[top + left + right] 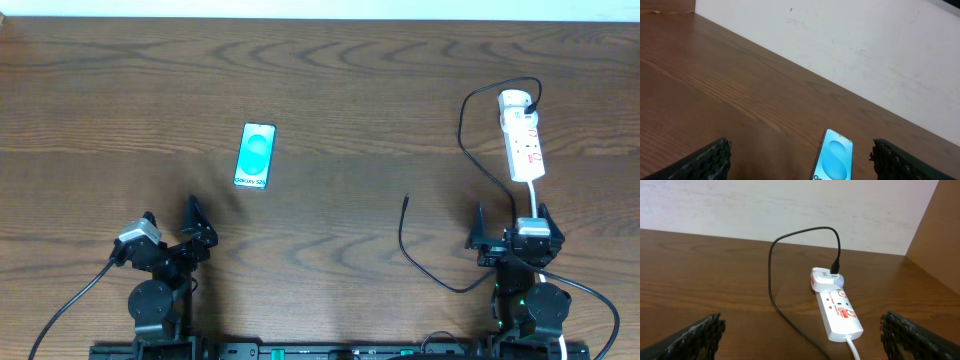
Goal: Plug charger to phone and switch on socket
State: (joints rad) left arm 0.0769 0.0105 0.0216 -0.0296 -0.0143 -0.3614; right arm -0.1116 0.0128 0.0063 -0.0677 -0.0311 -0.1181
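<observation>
White socket [523,140] carries the charger [770,275] plugged into its far end; left gripper [170,213] and right gripper [511,215] both gape empty.

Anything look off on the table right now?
Nothing broken or spilled. One loose end: the black cable is plugged in at the far end of the power strip, but its free tip lies loose, well apart from the phone, which lies flat, screen lit.
</observation>
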